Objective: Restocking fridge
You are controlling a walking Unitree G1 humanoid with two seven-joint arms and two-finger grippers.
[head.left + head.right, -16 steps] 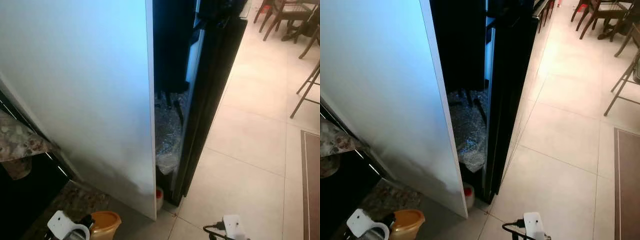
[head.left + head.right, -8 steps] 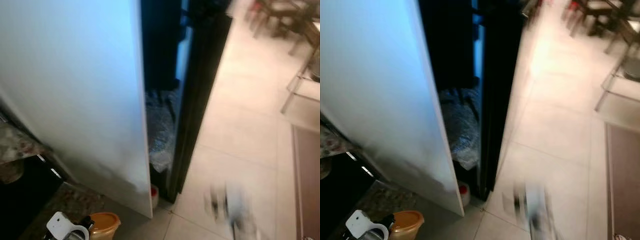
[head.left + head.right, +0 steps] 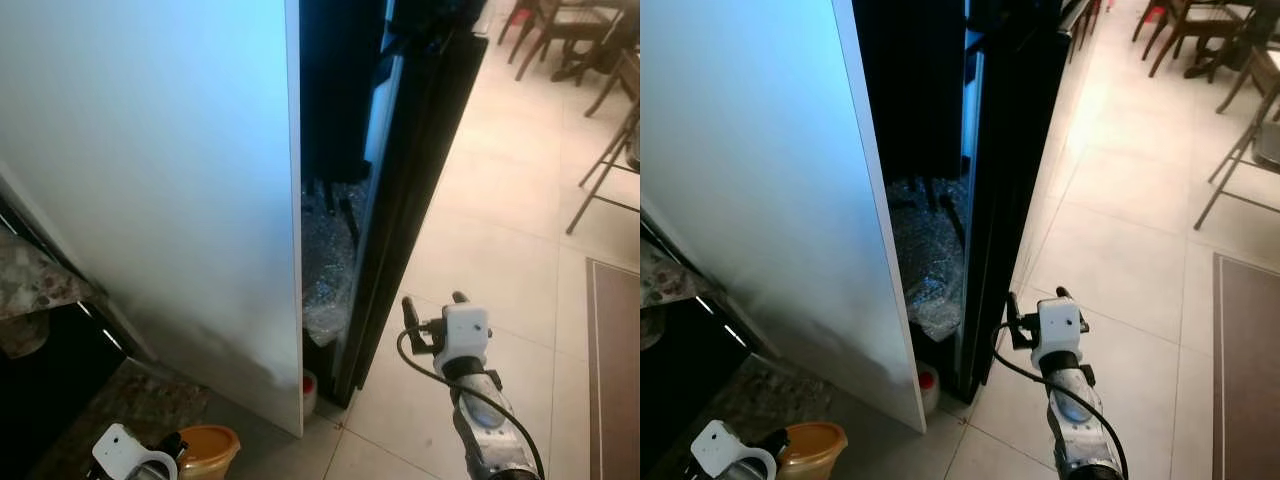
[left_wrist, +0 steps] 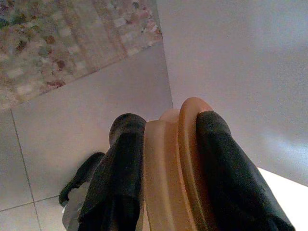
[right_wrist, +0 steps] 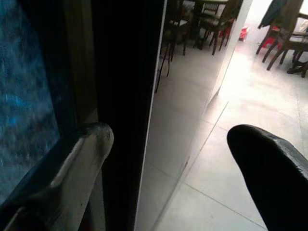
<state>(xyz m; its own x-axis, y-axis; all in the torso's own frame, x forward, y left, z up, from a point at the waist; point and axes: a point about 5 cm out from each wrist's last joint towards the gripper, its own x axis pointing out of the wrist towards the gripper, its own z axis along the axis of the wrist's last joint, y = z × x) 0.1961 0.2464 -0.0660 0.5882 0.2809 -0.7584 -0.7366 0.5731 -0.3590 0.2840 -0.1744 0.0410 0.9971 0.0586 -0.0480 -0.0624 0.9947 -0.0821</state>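
From the head views, we raise our right gripper (image 3: pixel 432 300), fingers apart, near the black fridge door (image 3: pixel 415 180), probably to pull it wider. In the left wrist view, our left gripper (image 4: pixel 163 159) is clenched on the orange container (image 4: pixel 166 178), held low beside the white panel (image 3: pixel 150 170), ready for stocking.
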